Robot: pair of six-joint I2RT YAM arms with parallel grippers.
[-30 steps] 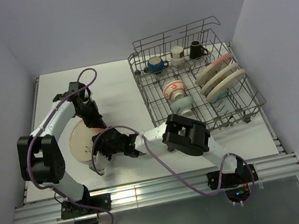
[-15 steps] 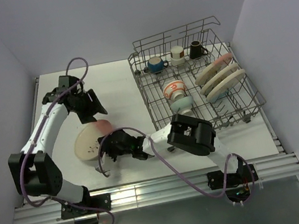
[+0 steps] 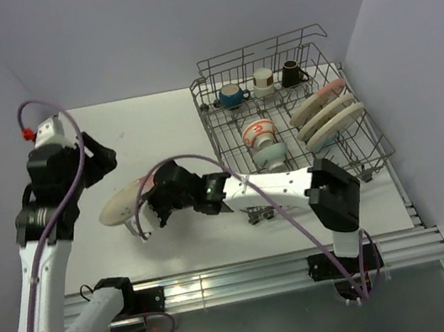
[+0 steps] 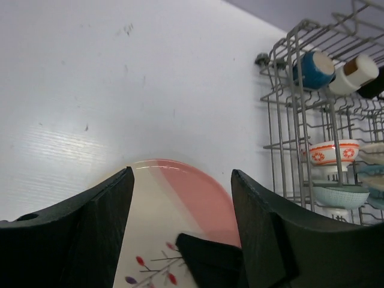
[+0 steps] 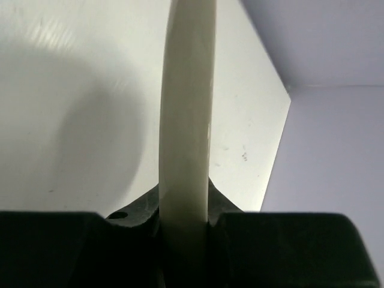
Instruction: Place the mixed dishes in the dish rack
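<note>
A cream and pink plate with a leaf sprig hangs tilted above the table, and my right gripper is shut on its near rim. Edge-on in the right wrist view, the plate's rim runs down into that gripper. My left gripper is raised at the far left, open and apart from the plate. Seen from it, the plate lies below between the open fingers. The dish rack at the back right holds three plates, an orange-red bowl, a teal bowl and mugs.
The rack's left wall stands to the right of the held plate, with a blue mug and the orange-red bowl behind it. The right arm's forearm stretches across the table in front of the rack. Purple walls close in both sides.
My left gripper opened, let go of the plate and drew up and back to the left. My right gripper shut on the plate's rim and lifted it off the table, tilted.
</note>
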